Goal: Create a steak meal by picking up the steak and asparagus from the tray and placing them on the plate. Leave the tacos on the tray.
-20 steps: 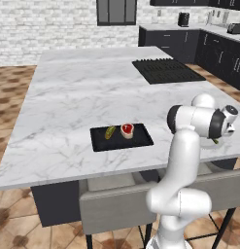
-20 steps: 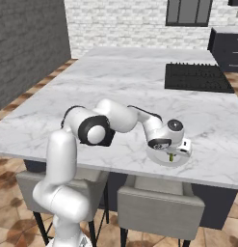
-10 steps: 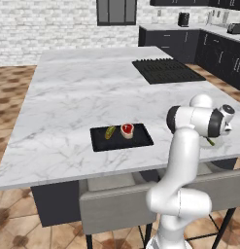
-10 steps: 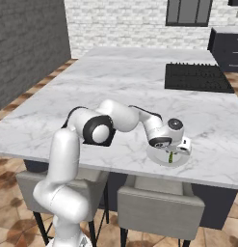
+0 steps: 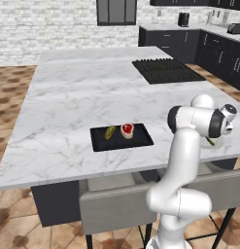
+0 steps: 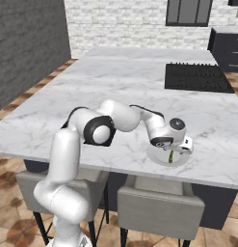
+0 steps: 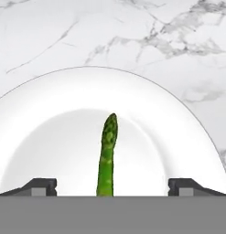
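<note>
Over plate (image 7: 187,119): gripper (image 7: 112,185) jaws wide, asparagus (image 7: 106,155) lying free between. Judgement: lift straight up, avoid nudging stalk; steak (image 5: 127,130) on tray (image 5: 141,141) next, taco (image 5: 110,132) stays.

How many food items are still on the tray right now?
2: the steak and, on its left, the taco, both on the black tray. The asparagus already lies on the plate, between the open gripper fingers.

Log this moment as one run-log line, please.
gripper: open over plate | asparagus: on plate, between fingertips | steak, tacos: on tray
</note>
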